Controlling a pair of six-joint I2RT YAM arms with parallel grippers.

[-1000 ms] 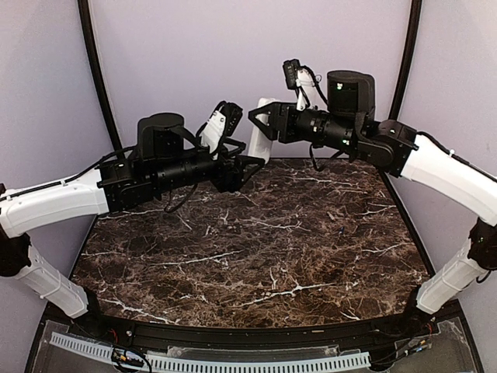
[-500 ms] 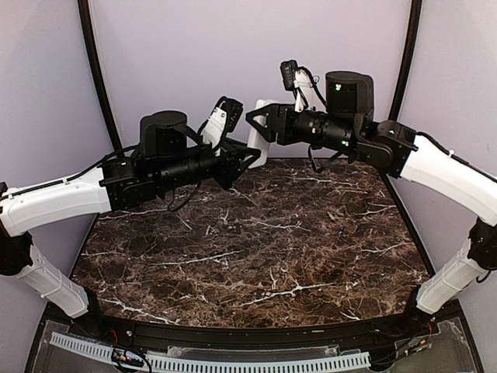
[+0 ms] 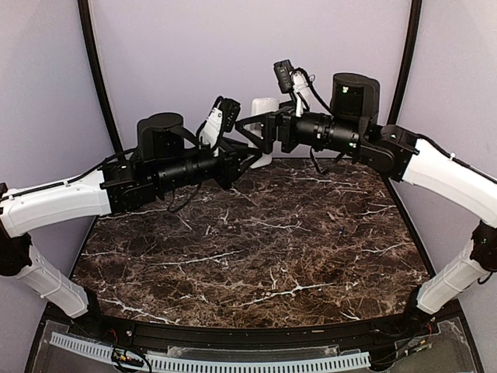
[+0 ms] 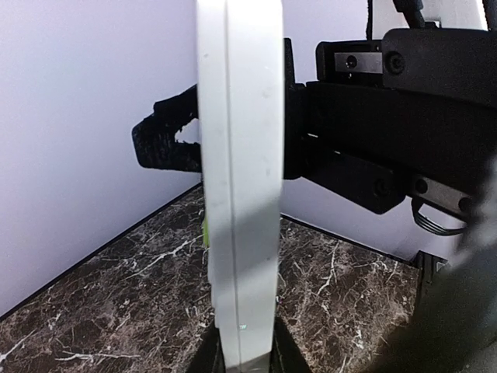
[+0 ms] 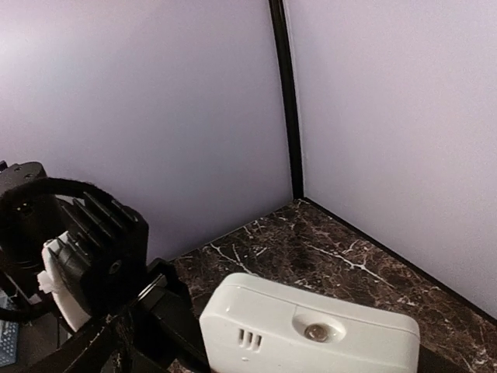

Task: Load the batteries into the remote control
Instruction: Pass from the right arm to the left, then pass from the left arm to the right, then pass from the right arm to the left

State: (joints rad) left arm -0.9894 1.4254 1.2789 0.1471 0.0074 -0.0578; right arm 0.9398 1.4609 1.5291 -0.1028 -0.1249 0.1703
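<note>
- Remote control (image 4: 239, 179): in the air, upright, well above the far part of the bench (image 3: 272, 249). Seen edge-on from the left wrist, with the seam between its two shells running top to bottom.
- Its top end in the right wrist view: rounded white cap with a small round emitter and three short slots.
- A sliver of green shows on its left edge, about halfway down.
- Left hand (image 4: 241, 356): closed on the remote's lower end, one finger to either side; the remote rises straight out of the grip.
- Right hand (image 3: 255, 138): jaws spread wide and straddling the remote's upper part. One black finger (image 4: 165, 141) shows to the left of the remote. Cannot tell whether either finger touches it.
- Both arms reach inward and meet near the lilac back wall (image 3: 233, 54).
</note>
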